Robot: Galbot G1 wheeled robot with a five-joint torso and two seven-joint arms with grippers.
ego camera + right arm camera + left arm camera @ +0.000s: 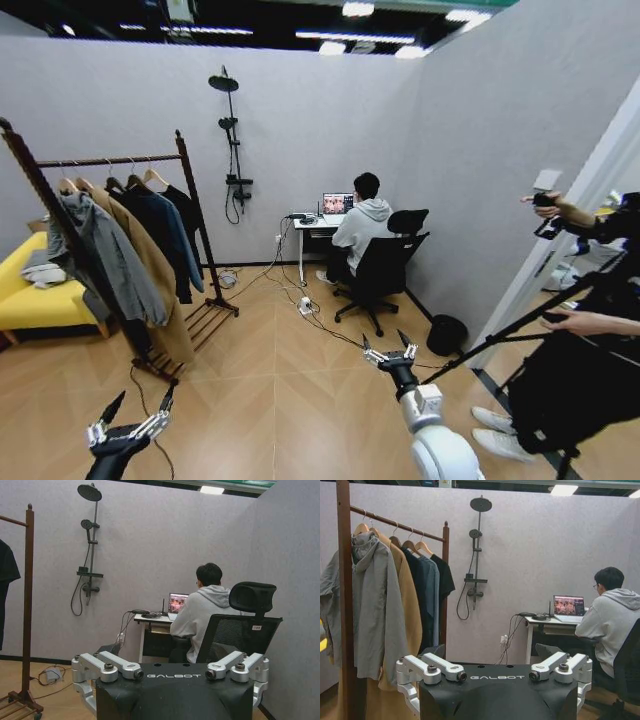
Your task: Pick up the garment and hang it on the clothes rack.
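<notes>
Nearest the head camera, both grippers hang over bare wood floor, jaws spread and empty.

Left gripper (133,403) sits at 7 o'clock, fingers parted with nothing between them; right gripper (390,348) sits at 5 o'clock, likewise parted — both well apart from the clothes rack (186,165). Farther out at 10 o'clock, the rack stands on the floor, beside a yellow sofa (40,300), its rail carrying a row of hung clothes. The garment (187,215) hangs at the far end of that rail, just beside the blue jacket (166,236); a tan coat (150,270) and grey hooded coat (105,255) hang nearer. In the left wrist view the black garment (442,575) rests against the far upright.
</notes>
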